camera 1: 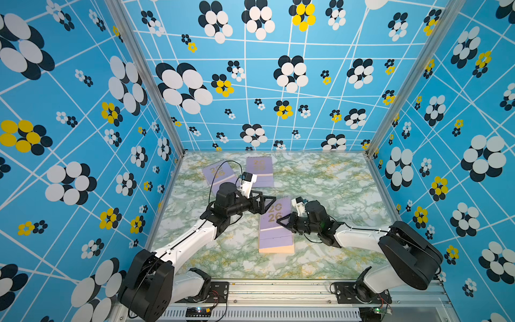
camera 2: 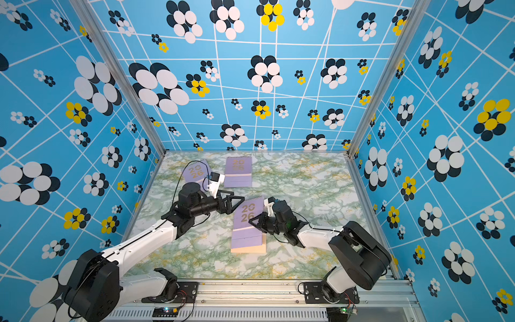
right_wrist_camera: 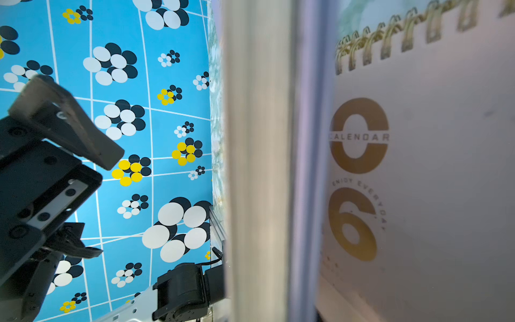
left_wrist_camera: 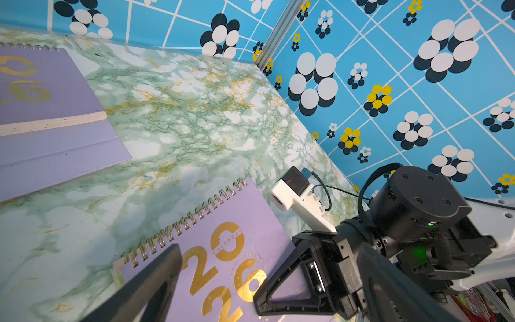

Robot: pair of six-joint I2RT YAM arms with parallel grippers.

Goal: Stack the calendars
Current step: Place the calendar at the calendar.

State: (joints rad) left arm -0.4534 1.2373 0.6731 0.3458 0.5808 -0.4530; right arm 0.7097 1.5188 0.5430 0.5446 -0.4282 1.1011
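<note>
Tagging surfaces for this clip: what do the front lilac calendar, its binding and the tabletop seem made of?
The lilac calendar looks like matte card with shiny gold-foil numerals. Its binding: gold wire loops, likely metal. The tabletop: smooth green marble print, probably film rather than stone.

Both top views look down from high at the front over the whole table [camera 1: 334, 181], while the wrist views sit low and close, sharing one calendar [left_wrist_camera: 250, 212].
</note>
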